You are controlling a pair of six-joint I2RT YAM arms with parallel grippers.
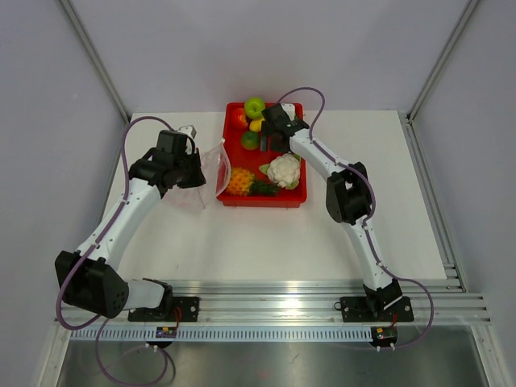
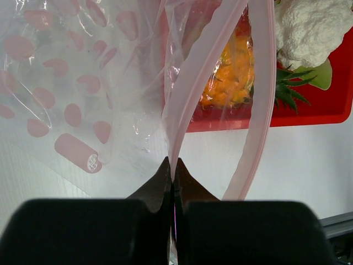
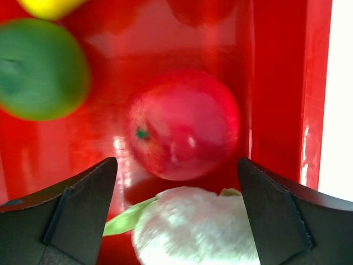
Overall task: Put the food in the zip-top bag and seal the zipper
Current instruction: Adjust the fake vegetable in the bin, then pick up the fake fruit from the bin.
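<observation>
My left gripper [image 1: 196, 171] [image 2: 172, 165] is shut on the pink zipper strip [image 2: 187, 88] of the clear zip-top bag [image 1: 214, 171] [image 2: 83, 83] and holds its mouth open beside the red tray's left edge. The food lies in the tray: an orange pineapple [image 1: 240, 182] [image 2: 231, 72], a white cauliflower [image 1: 284, 171] [image 2: 309, 27] [image 3: 193, 226], a red fruit [image 3: 185, 124], green fruits [image 1: 255, 107] [image 3: 41, 69] and a yellow one [image 1: 256, 126] [image 3: 47, 6]. My right gripper [image 1: 272, 139] [image 3: 177, 174] is open over the tray's back half, jaws either side of the red fruit and the cauliflower.
The red tray [image 1: 297, 196] [image 3: 281, 83] [image 2: 331, 105] sits at the back middle of the white table. Another red fruit [image 1: 239, 118] lies in its back left corner. A metal rail runs along the near edge [image 1: 306, 310].
</observation>
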